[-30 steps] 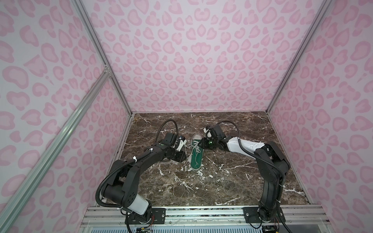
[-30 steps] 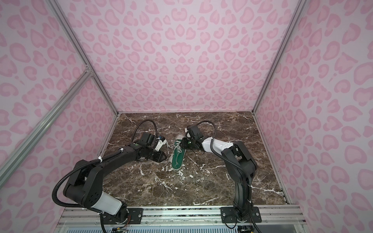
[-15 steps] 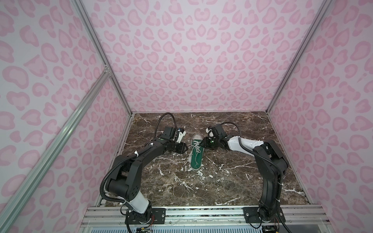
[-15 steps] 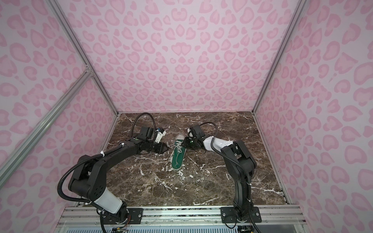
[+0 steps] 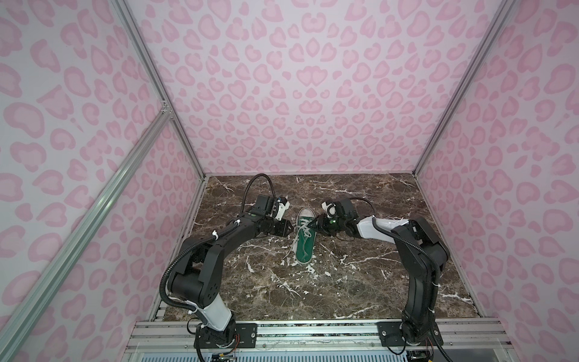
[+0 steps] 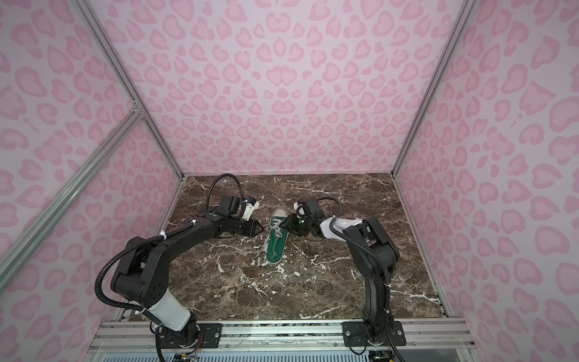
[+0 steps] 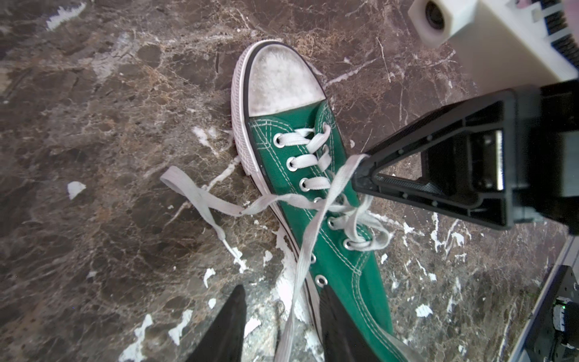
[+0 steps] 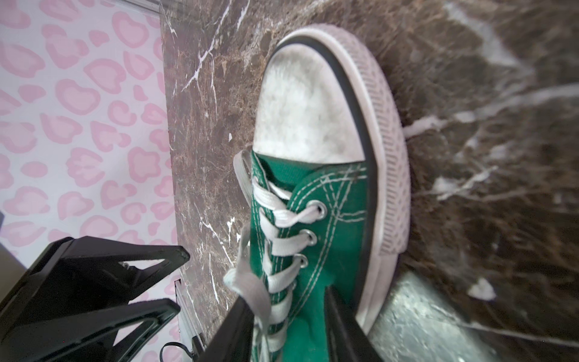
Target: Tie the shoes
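1. The green shoe (image 5: 305, 239) sits flat on its sole in the middle of the brown stone worktop (image 5: 360, 282). In both top views it lies between the two arms.
2. Its white toe cap (image 7: 279, 84) points to the pink spotted back wall (image 5: 282, 94). Its heel points to where the arms are bolted down.
3. The white laces (image 7: 308, 161) go through the holes, but no bow is tied.
4. One loose lace end (image 7: 194, 197) lies on the worktop just beside the shoe, on the left arm's side.
5. The left gripper (image 5: 289, 228) is low and just beside the shoe. Its two black fingers (image 7: 232, 329) stand apart with a clear gap.
6. A long lace (image 7: 305, 244) runs through that gap. The fingers do not squeeze it, so this gripper holds nothing.
7. The right wrist view also shows the left gripper (image 8: 180, 279) from the side. Its two tips are apart there too.
8. The right gripper (image 5: 313, 223) is on the other side, right over the laced part of the shoe.
9. In its own wrist view the right gripper (image 8: 283, 301) has its fingers apart, with green cloth and laces showing between them.
10. The long lace lies over the tip of one of these fingers (image 8: 242, 316) and is lifted up off the shoe there. It is not pinched between the two fingers.
11. In the left wrist view the same lace goes from that fingertip down across the shoe and through the left gripper's gap.
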Tool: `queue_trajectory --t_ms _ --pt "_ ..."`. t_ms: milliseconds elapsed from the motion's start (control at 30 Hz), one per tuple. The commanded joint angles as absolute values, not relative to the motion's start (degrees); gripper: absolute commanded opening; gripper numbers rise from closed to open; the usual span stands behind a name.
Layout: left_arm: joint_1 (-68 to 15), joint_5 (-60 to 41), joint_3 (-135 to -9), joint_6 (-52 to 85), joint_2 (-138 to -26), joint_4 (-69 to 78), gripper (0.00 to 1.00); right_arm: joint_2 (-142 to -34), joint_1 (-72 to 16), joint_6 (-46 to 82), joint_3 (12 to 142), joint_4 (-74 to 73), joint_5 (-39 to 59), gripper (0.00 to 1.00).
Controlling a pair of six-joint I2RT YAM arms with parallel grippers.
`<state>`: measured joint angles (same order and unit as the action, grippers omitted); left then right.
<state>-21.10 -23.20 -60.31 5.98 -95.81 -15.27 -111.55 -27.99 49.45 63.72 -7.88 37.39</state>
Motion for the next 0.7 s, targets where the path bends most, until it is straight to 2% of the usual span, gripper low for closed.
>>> queue_trajectory --t_ms 0,667 --pt "-21.11 -23.82 -61.17 6.35 -96.49 -14.07 0.42 -110.59 -27.9 50.19 63.26 -10.76 37.97 0.41" --pt "-20.84 -25.62 -63.86 11.59 -103.14 -9.38 0.42 -104.55 -25.48 48.83 60.24 -6.54 36.3 0.43"
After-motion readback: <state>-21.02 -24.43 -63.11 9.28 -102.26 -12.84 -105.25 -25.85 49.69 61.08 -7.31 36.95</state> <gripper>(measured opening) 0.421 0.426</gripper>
